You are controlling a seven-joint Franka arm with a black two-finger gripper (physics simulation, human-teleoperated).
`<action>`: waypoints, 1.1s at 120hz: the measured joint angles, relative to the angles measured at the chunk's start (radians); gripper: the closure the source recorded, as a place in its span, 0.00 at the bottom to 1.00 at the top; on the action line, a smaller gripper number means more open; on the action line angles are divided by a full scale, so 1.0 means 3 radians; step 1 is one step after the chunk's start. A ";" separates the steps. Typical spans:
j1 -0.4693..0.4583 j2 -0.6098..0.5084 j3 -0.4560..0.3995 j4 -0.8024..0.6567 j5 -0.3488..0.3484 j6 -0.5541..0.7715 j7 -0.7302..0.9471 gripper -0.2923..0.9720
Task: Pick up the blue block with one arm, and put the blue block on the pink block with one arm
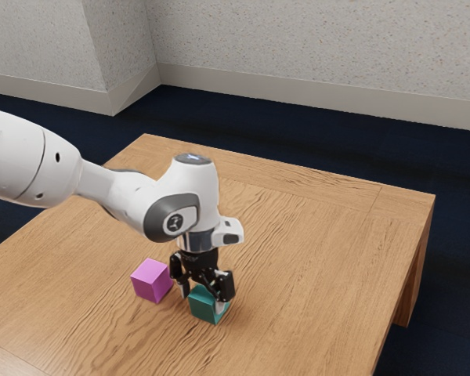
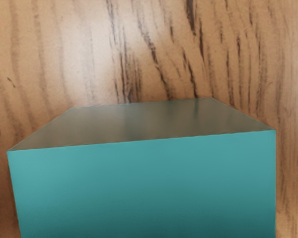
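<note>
Since the gripper (image 1: 205,288) is down low at the teal block (image 1: 207,309), the one the task calls blue, the step in hand reads as the grasp, not the carry.

- Block position: near the front edge of the wooden table (image 1: 321,235), apparently resting on the surface, with no gap visible beneath it.
- Target: the magenta block (image 1: 151,280) (the task's pink one) sits just beside it, toward the exterior view's left. They are close but apart, and nothing is on top of it.
- Tool state: the hand points straight down over the block's upper part. I cannot tell from the side view whether it has clamped on the block or merely brackets it.
- Wrist view: teal block (image 2: 144,183) lies directly under the hand, with wood grain (image 2: 139,49) beyond it. This suggests the approach is centred.

Judgement: the vertical approach suits a square-sided cube and leaves the neighbouring block undisturbed. The stack is not yet made. With the target this near, the lift should clear the top of the magenta block before any sideways move, or the carried block could knock it.
</note>
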 joint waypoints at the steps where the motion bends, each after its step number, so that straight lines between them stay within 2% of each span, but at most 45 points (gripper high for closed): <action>1: 0.0000 0.0010 0.0000 0.0007 0.0004 0.0003 -0.0002 0.23; 25: 0.0000 0.0179 0.0000 0.0125 0.0055 0.0047 -0.0048 0.24; 46: 0.0000 0.0198 -0.0005 0.0187 0.0115 0.0062 -0.0085 0.42; 57: 0.0000 0.0199 -0.0005 0.0197 0.0139 0.0064 -0.0104 0.46; 77: 0.0002 0.0028 -0.0027 0.0187 0.0237 0.0013 -0.0139 0.47; 108: 0.0033 -0.0361 -0.0017 0.0183 0.0264 -0.0347 -0.0031 0.48; 132: 0.0095 -0.0433 0.0162 0.0193 0.0254 -0.0553 0.0162 0.47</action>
